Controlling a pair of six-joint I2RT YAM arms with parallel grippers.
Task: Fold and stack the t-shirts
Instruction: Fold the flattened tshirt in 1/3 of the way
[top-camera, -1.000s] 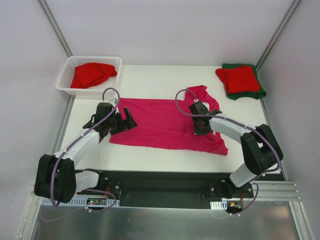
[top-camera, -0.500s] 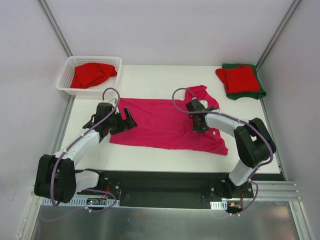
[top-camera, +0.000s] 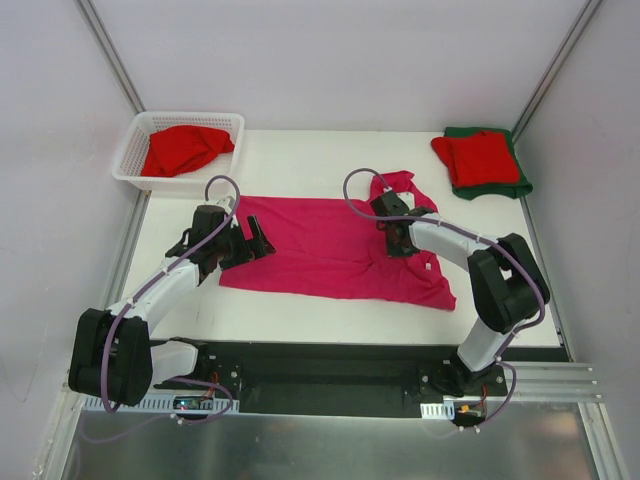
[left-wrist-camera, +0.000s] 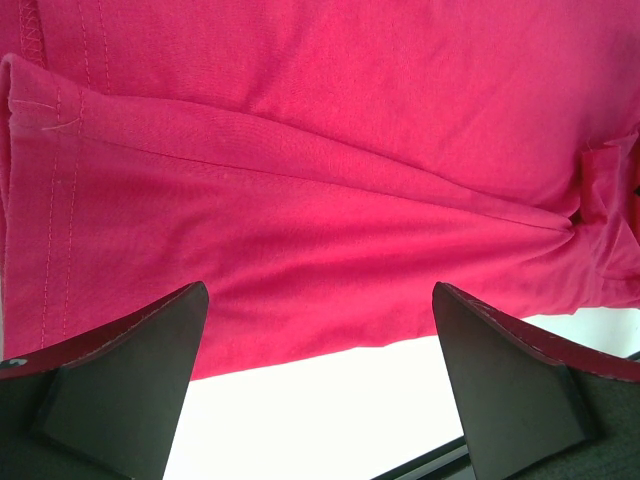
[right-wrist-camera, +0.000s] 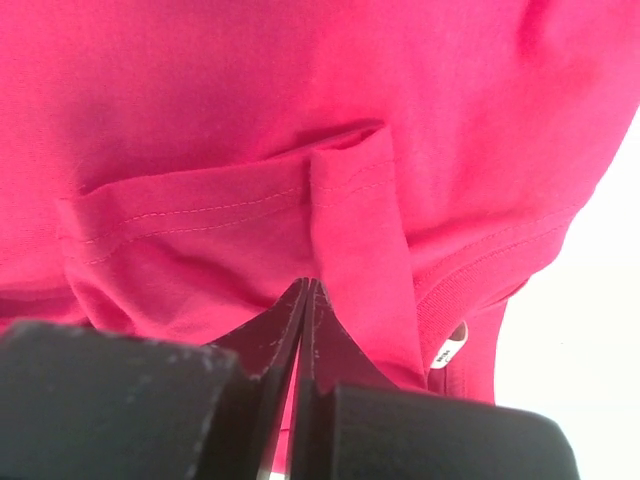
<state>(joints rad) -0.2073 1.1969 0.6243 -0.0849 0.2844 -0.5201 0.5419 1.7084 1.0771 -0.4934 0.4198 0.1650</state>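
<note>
2 hands flank the pink t-shirt (top-camera: 330, 250), which lies lengthwise across the bench (top-camera: 300, 160). The left hand (top-camera: 252, 245) gapes over its hem end. The right hand (top-camera: 400, 245) sits closed at its collar-end fold, grip unclear.

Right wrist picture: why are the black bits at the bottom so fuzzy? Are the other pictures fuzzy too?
Right wrist view: the right end effector sits very close to the lens, so it blurs, while the pink t-shirt stitching is sharper. Left wrist view: the left end effector has crisper edges, seams clear. Top external view: even soft light, faint shadows on the table, no glare.
</note>
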